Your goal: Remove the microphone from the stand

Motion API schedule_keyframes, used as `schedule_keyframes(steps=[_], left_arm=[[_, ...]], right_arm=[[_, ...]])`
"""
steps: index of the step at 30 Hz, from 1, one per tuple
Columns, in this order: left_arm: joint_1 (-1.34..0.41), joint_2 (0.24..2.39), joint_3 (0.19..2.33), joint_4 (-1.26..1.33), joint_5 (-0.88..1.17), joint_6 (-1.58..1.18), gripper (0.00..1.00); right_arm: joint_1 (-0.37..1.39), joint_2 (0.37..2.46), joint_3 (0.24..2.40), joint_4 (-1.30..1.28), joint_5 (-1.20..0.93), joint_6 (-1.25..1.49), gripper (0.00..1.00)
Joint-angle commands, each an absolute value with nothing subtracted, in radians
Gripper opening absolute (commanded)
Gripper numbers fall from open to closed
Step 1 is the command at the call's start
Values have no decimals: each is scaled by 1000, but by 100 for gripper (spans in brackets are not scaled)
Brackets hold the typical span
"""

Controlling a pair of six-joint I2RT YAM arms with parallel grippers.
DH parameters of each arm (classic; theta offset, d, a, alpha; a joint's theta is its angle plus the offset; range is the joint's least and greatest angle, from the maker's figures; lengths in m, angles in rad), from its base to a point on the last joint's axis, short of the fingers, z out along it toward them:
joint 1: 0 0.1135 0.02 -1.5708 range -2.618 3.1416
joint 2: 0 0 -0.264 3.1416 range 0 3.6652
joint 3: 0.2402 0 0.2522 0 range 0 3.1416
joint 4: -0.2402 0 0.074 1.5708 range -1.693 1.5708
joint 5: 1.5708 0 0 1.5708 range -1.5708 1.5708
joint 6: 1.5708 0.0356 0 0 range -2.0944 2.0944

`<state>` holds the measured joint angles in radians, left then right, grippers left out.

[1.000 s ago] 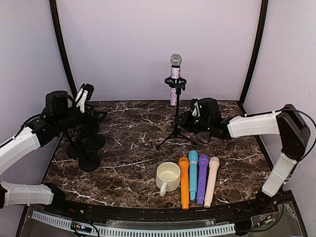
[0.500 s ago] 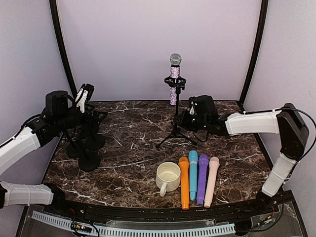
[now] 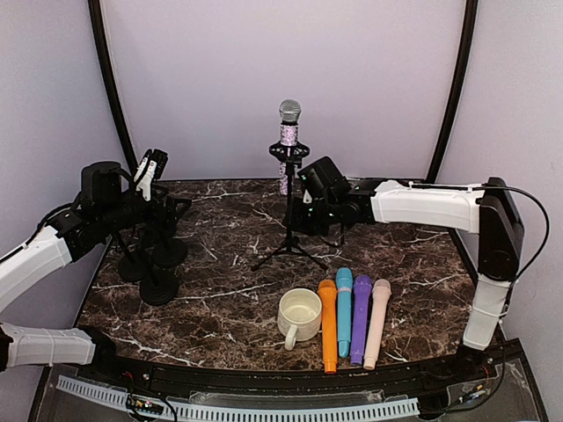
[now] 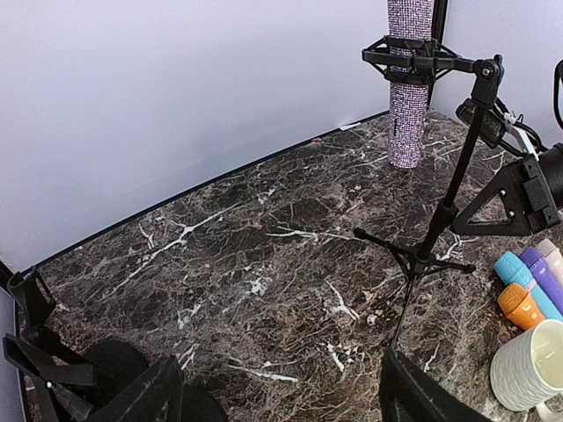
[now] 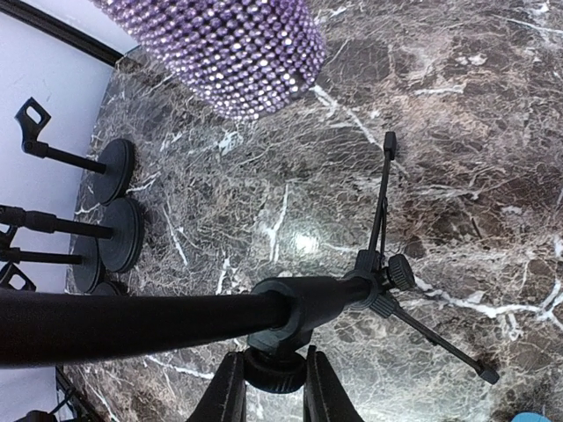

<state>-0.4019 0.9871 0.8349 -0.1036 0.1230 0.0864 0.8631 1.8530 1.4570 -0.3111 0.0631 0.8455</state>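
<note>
A purple glittery microphone with a silver head sits upright in the clip of a black tripod stand at the middle back of the table. My right gripper is shut on a knob on the stand's pole, below the microphone. The right wrist view shows the microphone's lower end above the pole, with my gripper at the bottom edge. My left gripper is open and empty at the left, far from the stand. In the left wrist view it faces the microphone and the stand.
Several round-base stands are grouped at the left under my left arm. A white mug stands at the front. Beside it lie orange, blue, purple and pink toy microphones.
My right gripper has moved left and closed on the stand's pole. The stand, with the microphone in it, has shifted to the left. My left arm has not moved.
</note>
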Motion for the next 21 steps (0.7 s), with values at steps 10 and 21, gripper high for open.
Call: schedule_keyframes(steps=[10, 21], left_arm=[[-399, 979, 839, -93, 130, 87, 79], [-399, 980, 838, -93, 131, 87, 79]], right_arm=[[953, 2032, 1716, -653, 44, 830, 8], [963, 2070, 1785, -742, 44, 830, 8]])
